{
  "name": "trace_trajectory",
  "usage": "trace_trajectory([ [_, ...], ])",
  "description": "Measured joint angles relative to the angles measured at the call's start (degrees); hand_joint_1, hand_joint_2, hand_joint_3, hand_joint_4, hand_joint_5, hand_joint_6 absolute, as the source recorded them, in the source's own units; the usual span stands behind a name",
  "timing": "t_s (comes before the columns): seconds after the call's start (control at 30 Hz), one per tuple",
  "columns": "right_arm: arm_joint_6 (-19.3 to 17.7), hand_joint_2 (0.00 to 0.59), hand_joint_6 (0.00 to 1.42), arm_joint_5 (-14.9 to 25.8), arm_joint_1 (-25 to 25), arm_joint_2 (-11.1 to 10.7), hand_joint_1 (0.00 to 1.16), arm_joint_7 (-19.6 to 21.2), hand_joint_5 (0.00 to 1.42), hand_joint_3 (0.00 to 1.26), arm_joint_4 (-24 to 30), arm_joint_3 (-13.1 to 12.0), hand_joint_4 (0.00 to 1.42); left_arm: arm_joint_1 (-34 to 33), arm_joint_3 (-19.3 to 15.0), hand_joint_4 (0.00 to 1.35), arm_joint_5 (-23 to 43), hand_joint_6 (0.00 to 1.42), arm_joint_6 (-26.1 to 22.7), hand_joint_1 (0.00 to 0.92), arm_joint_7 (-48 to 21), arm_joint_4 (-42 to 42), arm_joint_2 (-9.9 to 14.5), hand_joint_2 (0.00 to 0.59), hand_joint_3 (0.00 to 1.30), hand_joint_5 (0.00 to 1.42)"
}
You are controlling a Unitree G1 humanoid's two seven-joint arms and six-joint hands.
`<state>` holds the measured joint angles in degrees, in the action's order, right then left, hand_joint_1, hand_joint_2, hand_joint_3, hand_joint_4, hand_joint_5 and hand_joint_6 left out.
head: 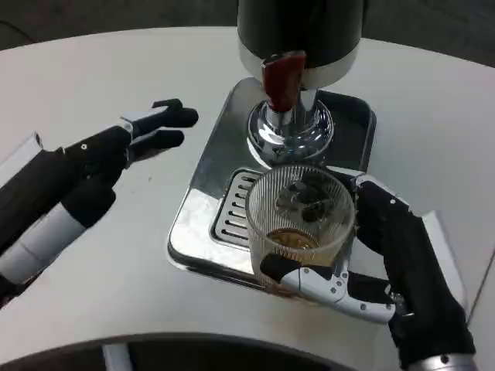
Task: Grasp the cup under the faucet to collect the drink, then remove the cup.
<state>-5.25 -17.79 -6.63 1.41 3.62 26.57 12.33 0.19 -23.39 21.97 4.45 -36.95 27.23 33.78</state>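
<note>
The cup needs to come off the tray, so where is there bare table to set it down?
Bare white table lies right of the drip tray, and more lies near the front edge, between tray and left robot hand. It is crowded on the tray, where the dispenser, cup and right robot hand sit.
</note>
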Motion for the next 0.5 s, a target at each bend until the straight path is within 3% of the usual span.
trace_trajectory([
  [0.13,1.3,0.150,0.65,0.4,-1.6,-0.5,0.95,-1.7,0.74,0.55,2.5,0.0,0.67,2.2,-2.8,0.06,-0.5,0.07,3.7,0.000,-2.1,1.0,2.3,0.043,0.22,0.12],
  [0.27,3.7,0.152,0.65,1.4,-3.1,-1.8,0.95,-4.2,0.74,0.55,6.8,-0.1,0.67,4.9,-6.4,0.05,-4.8,0.05,10.6,0.000,-4.6,1.7,5.3,0.043,0.21,0.11],
  [0.5,6.6,0.154,0.65,2.7,-4.7,-2.6,0.94,-7.1,0.74,0.55,12.0,0.0,0.67,8.1,-9.5,0.03,-9.4,0.04,20.3,0.000,-6.4,1.8,7.3,0.044,0.20,0.11],
])
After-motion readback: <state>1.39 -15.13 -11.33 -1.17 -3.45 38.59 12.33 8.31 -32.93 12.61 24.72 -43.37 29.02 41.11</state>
